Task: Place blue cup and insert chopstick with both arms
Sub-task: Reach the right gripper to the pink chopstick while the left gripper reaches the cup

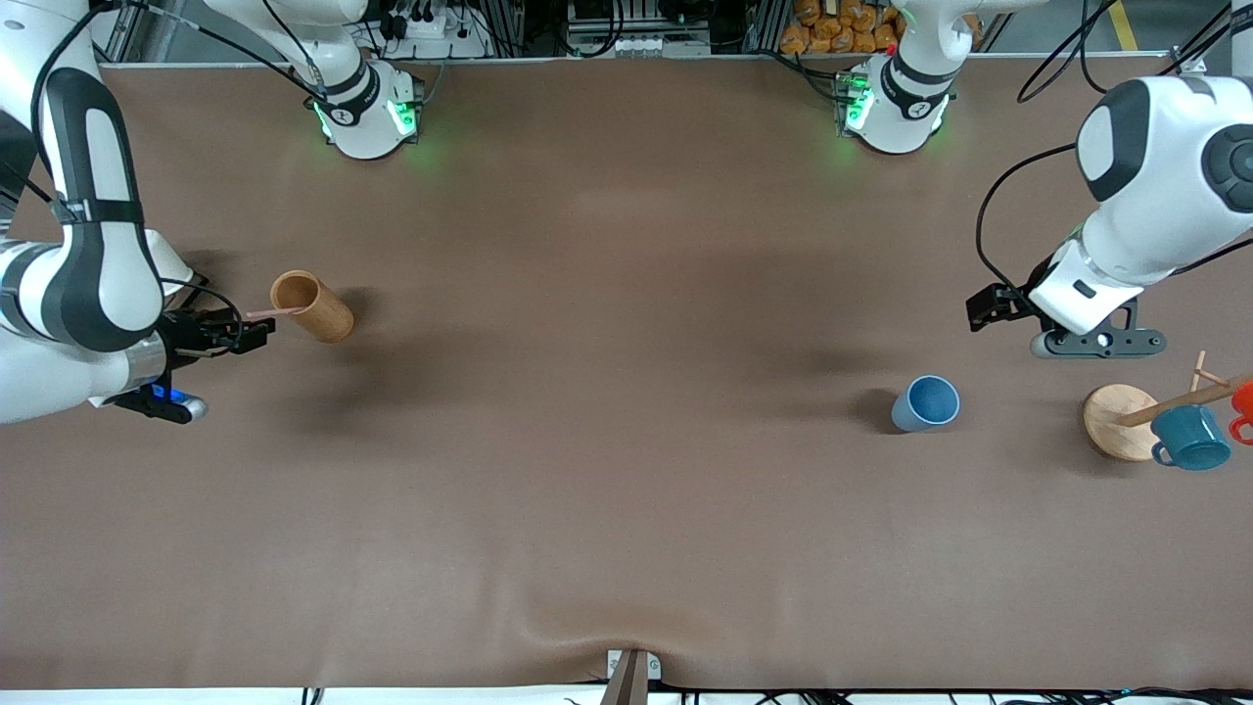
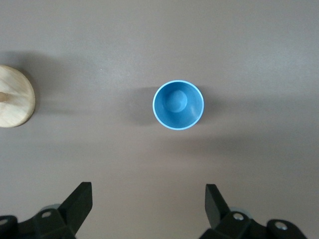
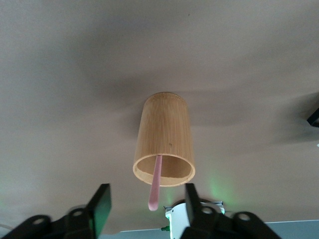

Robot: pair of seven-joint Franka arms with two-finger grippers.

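- Front view: the chopstick (image 1: pixel 275 312) stands in the wooden holder (image 1: pixel 311 305) at the right arm's end of the desk (image 1: pixel 607 392). Its lower end is inside the holder, and its free end leans out over the rim toward the right gripper (image 1: pixel 256 334).
- The holder is upright. In the right wrist view the chopstick (image 3: pixel 155 183) crosses the rim of the holder (image 3: pixel 164 141) and sticks out between the gripper's two fingers (image 3: pixel 101 204) without touching either.
- The right arm reaches in from that end of the desk, with its forearm bent low. Its gripper slants steeply down beside the holder's mouth, open and holding nothing.
- The cup (image 1: pixel 926 403) stands upright on the desk toward the left arm's end, mouth up. The left wrist view looks straight down into the cup (image 2: pixel 178 105), and nothing is in it.
- The left gripper (image 1: pixel 989 305) hangs above the desk, pointing down, just farther from the front camera than the cup. Its fingers (image 2: pixel 79 203) are spread wide with nothing between them.
- A round wooden rack base (image 1: pixel 1118 421) sits at the left arm's end of the desk, beside the cup but apart from it. A teal mug (image 1: pixel 1191 438) hangs on one of its rods.
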